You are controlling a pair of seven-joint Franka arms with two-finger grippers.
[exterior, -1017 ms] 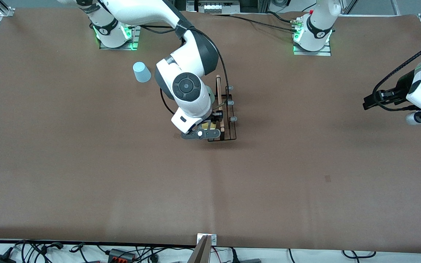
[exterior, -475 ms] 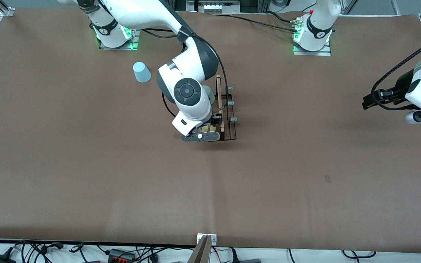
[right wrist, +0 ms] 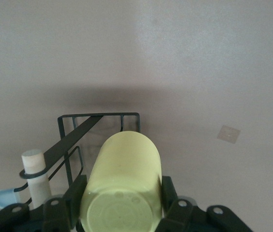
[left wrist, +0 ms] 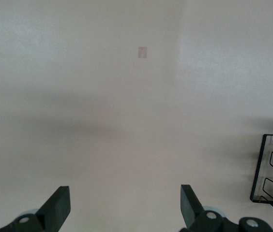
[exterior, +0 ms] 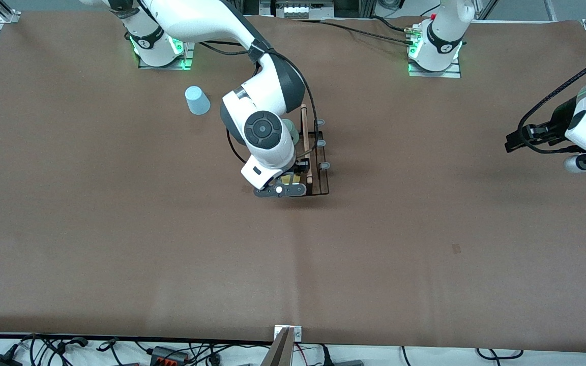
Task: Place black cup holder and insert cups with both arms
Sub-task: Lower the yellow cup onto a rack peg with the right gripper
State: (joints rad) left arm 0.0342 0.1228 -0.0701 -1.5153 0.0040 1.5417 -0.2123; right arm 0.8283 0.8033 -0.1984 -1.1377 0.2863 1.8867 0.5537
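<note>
Over the rack [exterior: 315,157], at its end nearer the front camera, the right gripper [right wrist: 127,205] has its fingers against the yellow cup [right wrist: 122,186]. A green cup [exterior: 290,130] sits on the rack; a blue cup [exterior: 197,100] stands toward the right arm's end. The left gripper [left wrist: 123,208] waits, spread wide and empty, toward the left arm's end.

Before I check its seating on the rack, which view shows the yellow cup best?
The right wrist view: the yellow cup is in its lower middle, between the right gripper's fingers. The front view shows only a sliver; the left wrist view shows none.
</note>
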